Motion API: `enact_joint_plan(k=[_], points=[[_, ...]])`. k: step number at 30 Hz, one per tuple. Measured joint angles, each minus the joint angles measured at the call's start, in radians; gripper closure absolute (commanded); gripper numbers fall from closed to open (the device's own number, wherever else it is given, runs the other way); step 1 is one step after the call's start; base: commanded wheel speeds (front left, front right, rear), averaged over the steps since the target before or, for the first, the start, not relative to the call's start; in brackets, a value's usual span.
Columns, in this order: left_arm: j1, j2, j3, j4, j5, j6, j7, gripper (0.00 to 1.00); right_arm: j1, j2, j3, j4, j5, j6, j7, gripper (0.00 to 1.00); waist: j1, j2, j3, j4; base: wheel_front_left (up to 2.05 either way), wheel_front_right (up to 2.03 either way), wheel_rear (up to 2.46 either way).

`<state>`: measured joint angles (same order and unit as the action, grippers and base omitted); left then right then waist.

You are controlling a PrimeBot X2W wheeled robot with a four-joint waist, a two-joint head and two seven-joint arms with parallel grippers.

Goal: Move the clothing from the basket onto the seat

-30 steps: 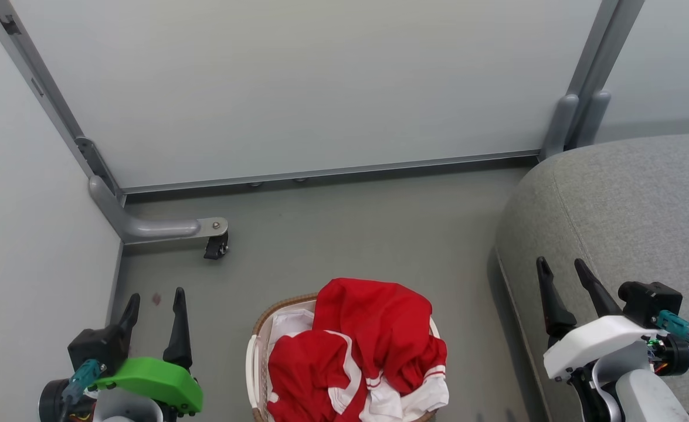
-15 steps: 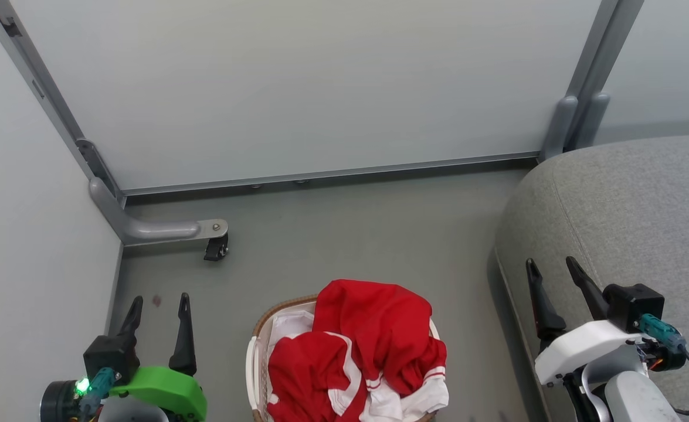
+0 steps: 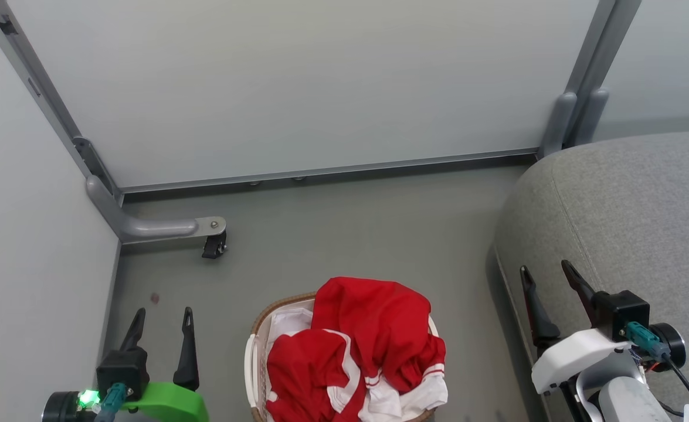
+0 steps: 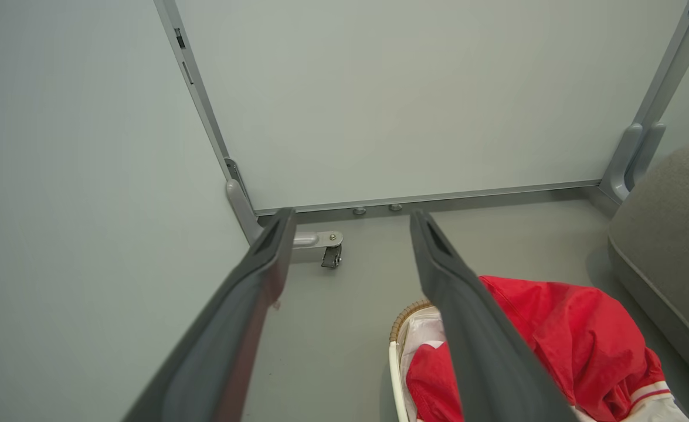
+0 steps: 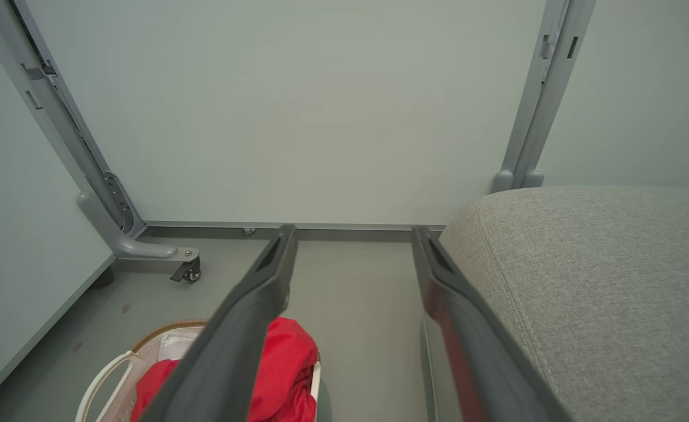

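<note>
Red clothing point(image 3: 373, 334) fills the basket point(image 3: 250, 357); left gripper point(image 3: 164, 313), beside the basket, looks nearer than right gripper point(image 3: 545, 266); both gape wide, empty.

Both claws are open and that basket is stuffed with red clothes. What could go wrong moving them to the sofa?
The red and white garment is bunched and spills over the basket rim, so a pinch may catch only a fold and the rest could drop onto the floor. The basket looks light; a snagged lift might tip it. The right gripper hangs near the seat edge and could bump it.
</note>
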<state>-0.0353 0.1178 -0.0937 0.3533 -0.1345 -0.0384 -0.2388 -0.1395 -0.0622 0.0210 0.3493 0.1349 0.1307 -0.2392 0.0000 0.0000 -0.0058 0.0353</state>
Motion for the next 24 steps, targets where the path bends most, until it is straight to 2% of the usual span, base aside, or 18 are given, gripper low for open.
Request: enact_joint_plan(k=[11, 16, 24], points=[[-0.056, -0.031, 0.015, 0.029, 0.049, -0.049, -0.019, 0.00, -0.068, 0.007, -0.007, -0.083, -0.066, 0.000, -0.018, 0.00, 0.0000, 0.0000, 0.084, -0.016, 0.00, 0.00, 0.00], [-0.131, -0.044, -0.003, 0.051, 0.048, -0.076, -0.024, 0.00, -0.129, 0.011, -0.009, -0.128, -0.078, 0.000, -0.023, 0.00, 0.0000, 0.0000, 0.160, -0.028, 0.00, 0.00, 0.00], [-0.264, -0.054, -0.045, 0.117, 0.019, -0.089, -0.025, 0.00, -0.212, 0.012, 0.000, -0.183, -0.054, 0.000, -0.024, 0.00, 0.0000, 0.0000, 0.299, -0.051, 0.00, 0.00, 0.00]])
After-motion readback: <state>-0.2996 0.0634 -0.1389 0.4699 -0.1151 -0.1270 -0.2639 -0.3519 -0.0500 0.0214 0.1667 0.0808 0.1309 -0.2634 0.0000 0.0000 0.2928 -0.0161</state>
